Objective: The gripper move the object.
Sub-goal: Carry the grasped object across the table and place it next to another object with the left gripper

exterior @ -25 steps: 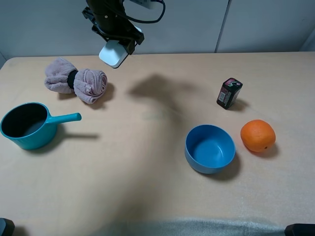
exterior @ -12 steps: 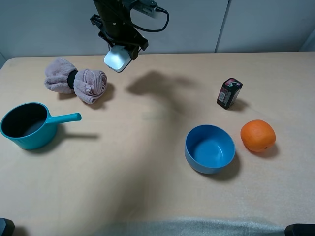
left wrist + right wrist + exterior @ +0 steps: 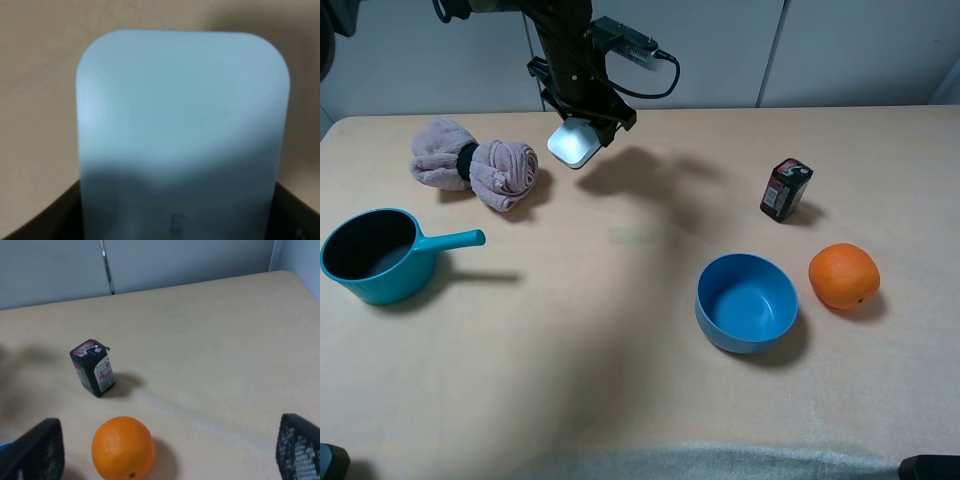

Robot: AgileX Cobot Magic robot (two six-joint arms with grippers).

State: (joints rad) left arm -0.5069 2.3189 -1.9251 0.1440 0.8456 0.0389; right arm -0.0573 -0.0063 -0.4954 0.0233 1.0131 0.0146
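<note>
The left claw is clamped on the white case. It grips one short end, so the rest juts out free! The case hangs in the air above the surface, near the pink cloth at the far side. The lift likely keeps it from scraping on the way across. The arm reaches down from high at the back, wrist tipped, case tilted. Opposite, the right claw hangs high, fingers spread wide and holding nothing, with the orange and dark box ahead of it.
</note>
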